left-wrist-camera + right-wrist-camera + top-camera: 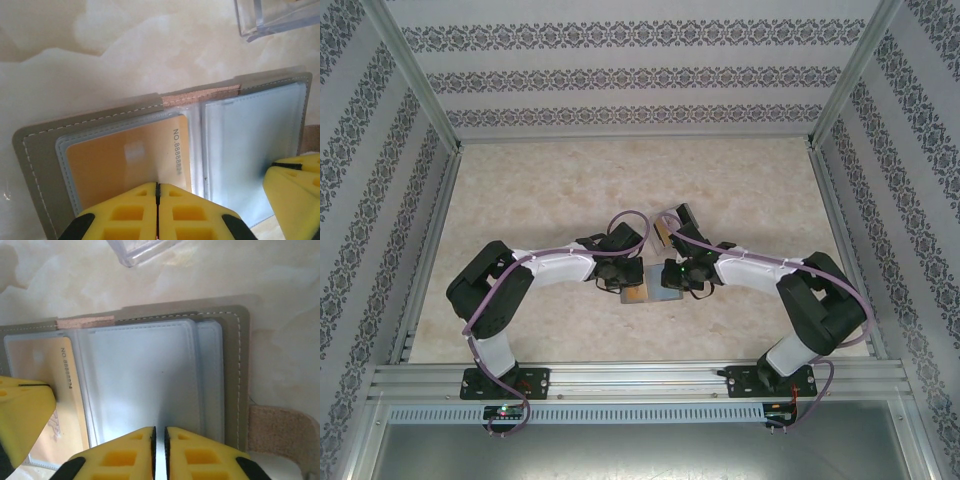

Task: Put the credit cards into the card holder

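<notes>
The grey card holder (45,165) lies open and flat on the table, small between both grippers in the top view (665,296). An orange credit card (125,160) sits in its left panel, under the clear sleeve; its edge also shows in the right wrist view (67,390). My left gripper (158,185) is shut, tips down on that card's middle. The right panel (140,380) is pale blue-grey; I cannot tell card from sleeve there. My right gripper (159,429) stands over this panel, jaws parted by a narrow slit. One of its fingers (295,180) shows in the left wrist view.
A small clear plastic box (280,20) stands just beyond the holder (142,250). The holder's tan fastening tab (280,432) sticks out to the right. Both arms (550,265) meet at the table's middle (750,270); walls fence the table on three sides.
</notes>
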Controlling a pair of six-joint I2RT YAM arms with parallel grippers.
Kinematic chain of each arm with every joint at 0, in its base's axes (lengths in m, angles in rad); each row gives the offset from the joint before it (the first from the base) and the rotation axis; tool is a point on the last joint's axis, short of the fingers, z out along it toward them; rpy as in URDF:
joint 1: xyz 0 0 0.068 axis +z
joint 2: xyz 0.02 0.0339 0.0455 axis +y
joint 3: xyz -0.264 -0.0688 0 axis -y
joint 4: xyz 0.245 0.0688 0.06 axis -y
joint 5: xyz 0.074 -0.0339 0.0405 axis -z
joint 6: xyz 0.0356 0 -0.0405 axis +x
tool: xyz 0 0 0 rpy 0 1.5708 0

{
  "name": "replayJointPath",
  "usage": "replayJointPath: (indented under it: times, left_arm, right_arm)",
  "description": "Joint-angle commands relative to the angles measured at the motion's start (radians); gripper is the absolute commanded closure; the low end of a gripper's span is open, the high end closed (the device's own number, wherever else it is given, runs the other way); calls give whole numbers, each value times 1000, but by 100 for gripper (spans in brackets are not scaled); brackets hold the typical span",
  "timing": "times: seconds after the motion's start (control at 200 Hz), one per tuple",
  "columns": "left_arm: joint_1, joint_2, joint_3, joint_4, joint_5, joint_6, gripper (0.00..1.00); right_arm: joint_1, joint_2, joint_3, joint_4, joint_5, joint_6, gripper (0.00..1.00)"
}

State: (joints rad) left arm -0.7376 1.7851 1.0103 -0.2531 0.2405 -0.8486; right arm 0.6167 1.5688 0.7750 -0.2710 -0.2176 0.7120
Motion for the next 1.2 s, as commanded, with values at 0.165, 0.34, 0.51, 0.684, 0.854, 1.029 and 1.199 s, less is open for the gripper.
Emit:
replayJointPath:
  times: [0.165,0.34,0.51,0.684,0.854,1.029,1.199]
  left_arm:
    - [1,-59,24,-45,-25,60,86]
    - [12,-105,58,-48,-69,50,75]
    - [65,-49,120,-10,-29,-6,62]
    - [130,68,228,12,21,-77,56]
    - [147,175,349,-2,50,-79,51]
    - [157,243,405,-7,51,-103,49]
    - [165,284,419,25,75,-127,47]
  right_arm:
    - [-92,-215,111,-148,121,-120,68]
    - [-188,-155,272,-250,187,-283,59]
    - [-215,3,457,-345,176,-415,61]
    - [-191,146,596,-416,194,-462,65]
    - [-178,256,674,-446,223,-479,67]
    - [-176,293,708,-440,209,-478,66]
    - [-174,305,714,-435,185,-471,66]
